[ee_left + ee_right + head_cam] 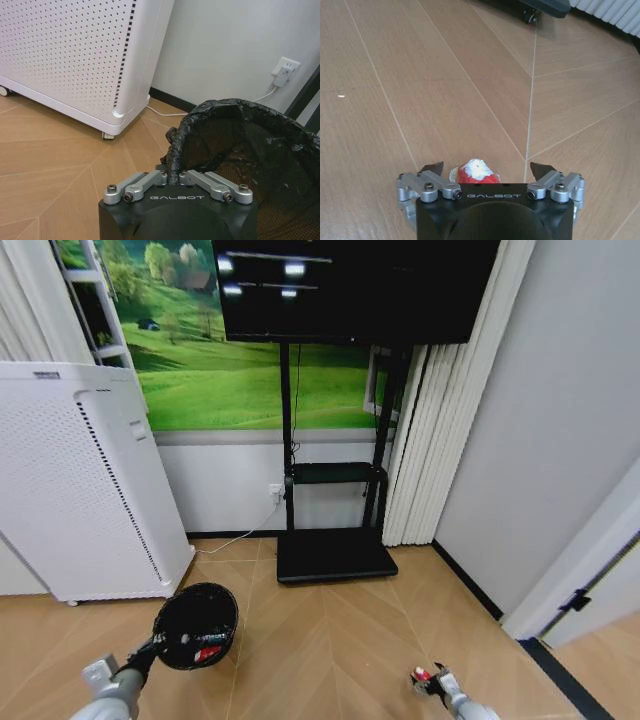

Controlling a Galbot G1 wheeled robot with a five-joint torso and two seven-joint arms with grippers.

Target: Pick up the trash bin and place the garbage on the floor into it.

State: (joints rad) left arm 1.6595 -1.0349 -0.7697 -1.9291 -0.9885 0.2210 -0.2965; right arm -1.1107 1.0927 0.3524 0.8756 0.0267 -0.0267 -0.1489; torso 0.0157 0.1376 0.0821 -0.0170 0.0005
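The left gripper (175, 176) is clamped on the rim of the bin (196, 625), fingers pinched together over the black liner, holding it low beside the white appliance (80, 480). Inside the bin lies 1 red-and-white piece (208, 651), possibly more. The right gripper (487, 169) hangs low over the wood floor (445, 90) with its fingers spread wide, a crumpled red-and-white can (476, 171) between them; I cannot tell whether they touch it.

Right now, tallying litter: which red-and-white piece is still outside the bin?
The crumpled red-and-white piece between the right gripper's open fingers above bare floor; another lies inside the trash bin.
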